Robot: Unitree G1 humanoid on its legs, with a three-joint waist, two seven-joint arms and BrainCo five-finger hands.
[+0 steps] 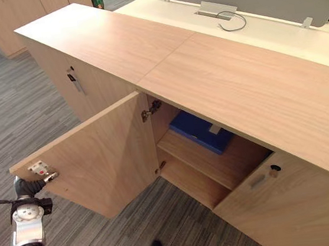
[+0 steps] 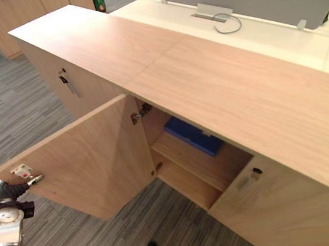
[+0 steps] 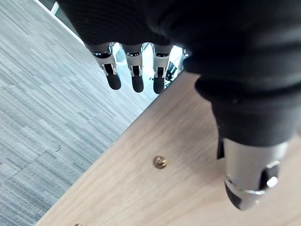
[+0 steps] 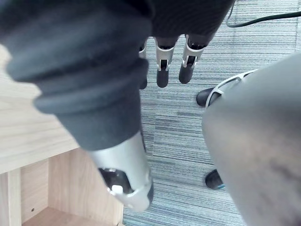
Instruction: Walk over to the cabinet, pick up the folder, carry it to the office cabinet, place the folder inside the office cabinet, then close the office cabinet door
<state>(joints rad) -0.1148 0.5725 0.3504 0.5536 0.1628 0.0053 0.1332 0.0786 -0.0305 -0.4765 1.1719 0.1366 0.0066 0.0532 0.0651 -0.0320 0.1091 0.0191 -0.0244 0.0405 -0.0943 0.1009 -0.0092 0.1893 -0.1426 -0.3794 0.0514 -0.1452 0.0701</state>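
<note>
— Left hand (image 1: pixel 24 187), fingers straight, is held at the cabinet door (image 1: pixel 103 156)'s free edge; blue folder (image 1: pixel 198 131) is shelved beyond it.
— Door should be pushed flat, steadily; right hand (image 4: pixel 162 75), relaxed, held clear.

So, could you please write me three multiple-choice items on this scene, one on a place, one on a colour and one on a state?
1. Where does the folder lie?
A. on the floor
B. on the upper shelf in the cabinet
C. on the desk

2. What colour is the folder?
A. red
B. green
C. blue

3. How does the door stand?
A. swung open
B. shut
C. taken off

Key: 1 B, it shows on the upper shelf through the opening; 2 C, its cover is blue; 3 A, the door stands out from the cabinet, with the left hand at its outer edge.
</note>
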